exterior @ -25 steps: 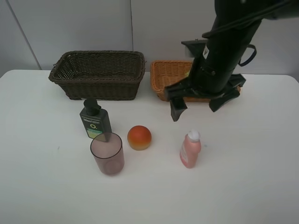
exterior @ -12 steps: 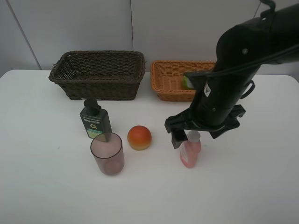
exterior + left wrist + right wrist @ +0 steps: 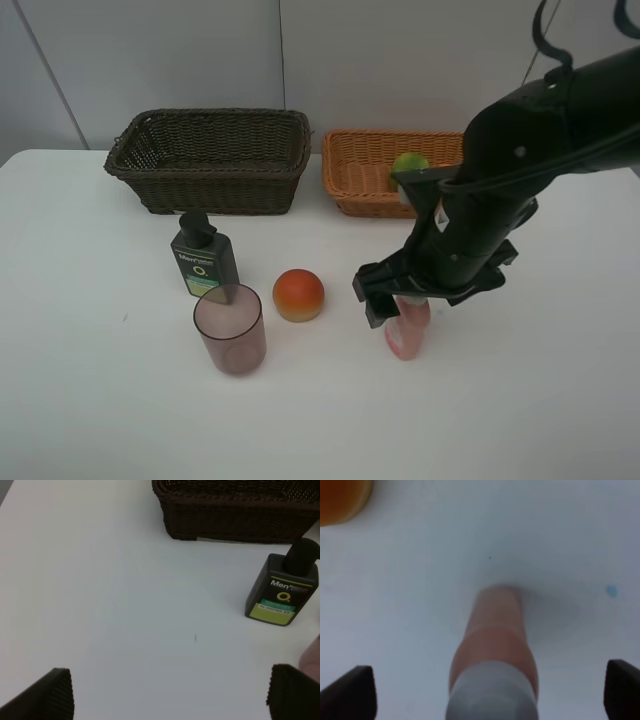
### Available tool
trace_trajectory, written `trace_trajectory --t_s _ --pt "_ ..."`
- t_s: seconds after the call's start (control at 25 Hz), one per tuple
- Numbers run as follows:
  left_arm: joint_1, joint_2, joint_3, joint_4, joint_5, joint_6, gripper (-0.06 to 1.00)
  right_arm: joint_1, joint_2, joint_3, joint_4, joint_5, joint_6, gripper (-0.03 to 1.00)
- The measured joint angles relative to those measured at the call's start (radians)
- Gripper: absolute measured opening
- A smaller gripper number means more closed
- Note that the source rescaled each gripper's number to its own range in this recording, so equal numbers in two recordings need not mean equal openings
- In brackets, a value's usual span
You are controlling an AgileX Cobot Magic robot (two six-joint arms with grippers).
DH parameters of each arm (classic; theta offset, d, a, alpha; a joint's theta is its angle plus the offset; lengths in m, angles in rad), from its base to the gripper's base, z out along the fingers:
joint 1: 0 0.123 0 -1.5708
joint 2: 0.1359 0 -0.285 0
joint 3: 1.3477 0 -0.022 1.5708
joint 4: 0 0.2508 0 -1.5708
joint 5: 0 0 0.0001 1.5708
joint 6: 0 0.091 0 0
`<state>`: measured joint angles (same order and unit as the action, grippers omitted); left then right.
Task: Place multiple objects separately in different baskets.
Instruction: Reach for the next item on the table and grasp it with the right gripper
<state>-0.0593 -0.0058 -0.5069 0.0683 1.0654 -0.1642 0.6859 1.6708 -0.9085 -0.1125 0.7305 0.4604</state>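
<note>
Pink bottle (image 3: 495,640) stands upright, long axis vertical, right gripper (image 3: 485,692) jaws wide apart either side. Left gripper (image 3: 170,695) jaws apart too. Dark green pump bottle (image 3: 281,592) label reads "Men".

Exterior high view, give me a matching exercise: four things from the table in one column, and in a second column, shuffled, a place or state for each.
Things
1. green fruit
2. pink bottle
3. pump bottle
4. cup

Places or states
A. standing between the open fingers of the right gripper, not gripped
B. translucent, mouth up, just on the camera side of the pump bottle
C. inside the light orange basket
D. black pump top, the item standing nearest the dark basket

Pairs: 1-C, 2-A, 3-D, 4-B
</note>
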Motion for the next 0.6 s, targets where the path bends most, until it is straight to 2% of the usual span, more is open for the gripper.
trace_trajectory --t_s 0.2,0.28,0.32,0.36,0.44,0.56,0.6 --pt "0.0 0.0 0.0 0.0 0.0 0.0 1.0 0.0 0.045 0.0 0.0 -0.018 0.0 0.99" --pt "0.0 0.0 0.0 0.0 0.0 0.0 1.0 0.0 0.06 0.0 0.0 -0.025 0.0 0.94" --pt "0.0 0.0 0.0 0.0 0.0 0.0 1.0 0.0 0.066 0.0 0.0 -0.029 0.0 0.88" --pt "0.0 0.0 0.0 0.0 0.0 0.0 1.0 0.0 0.071 0.0 -0.001 -0.031 0.0 0.8" --pt "0.0 0.0 0.0 0.0 0.0 0.0 1.0 0.0 0.074 0.0 -0.003 -0.035 0.0 0.55" --pt "0.0 0.0 0.0 0.0 0.0 0.0 1.0 0.0 0.075 0.0 -0.008 -0.036 0.0 0.0" --pt "0.0 0.0 0.0 0.0 0.0 0.0 1.0 -0.001 0.075 0.0 -0.006 -0.038 0.0 0.02"
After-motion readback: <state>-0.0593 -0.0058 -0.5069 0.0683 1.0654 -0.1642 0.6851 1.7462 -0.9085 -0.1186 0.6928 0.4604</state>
